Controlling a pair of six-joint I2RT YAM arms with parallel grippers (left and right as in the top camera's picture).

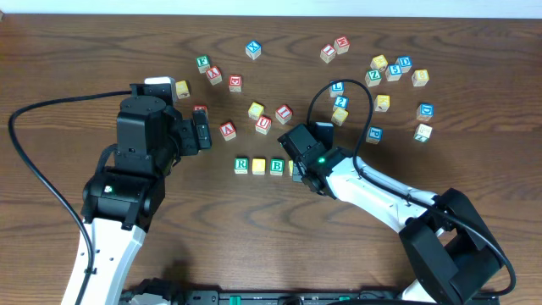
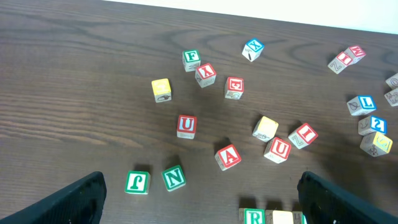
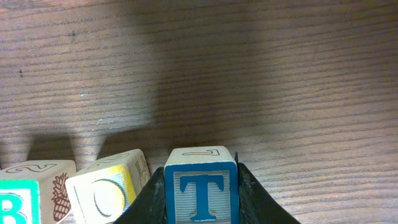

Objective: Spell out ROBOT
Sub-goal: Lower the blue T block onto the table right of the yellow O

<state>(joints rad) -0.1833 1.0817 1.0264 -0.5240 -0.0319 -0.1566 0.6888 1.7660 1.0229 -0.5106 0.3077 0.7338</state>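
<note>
ROBOT is one cube short of spelled, by the look of the row. Far left, the left jaws hang wide apart and empty over loose cubes on the dark wooden worktop (image 1: 68,51). The row then runs: green-framed wooden R cube (image 1: 241,165), yellow-faced wooden cube (image 1: 259,166), green-framed wooden B cube (image 1: 277,166), and a second yellow-faced wooden cube showing a faint O (image 3: 106,190). Just right of that, the blue-framed wooden T cube (image 3: 200,183) sits upright between the narrowed right jaws, pinched on both sides. Its bottom edge is out of frame, so I cannot tell whether it rests on the worktop.

The main risk lies in the tight gap. The O cube stands slightly turned, with a corner just beside the nearer jaw. If the jaws spread on release, that jaw could shove the O cube and skew the row. If the T is let go while off the surface, it could tip or land crooked. Pulling away at a slant might drag it out of line.
</note>
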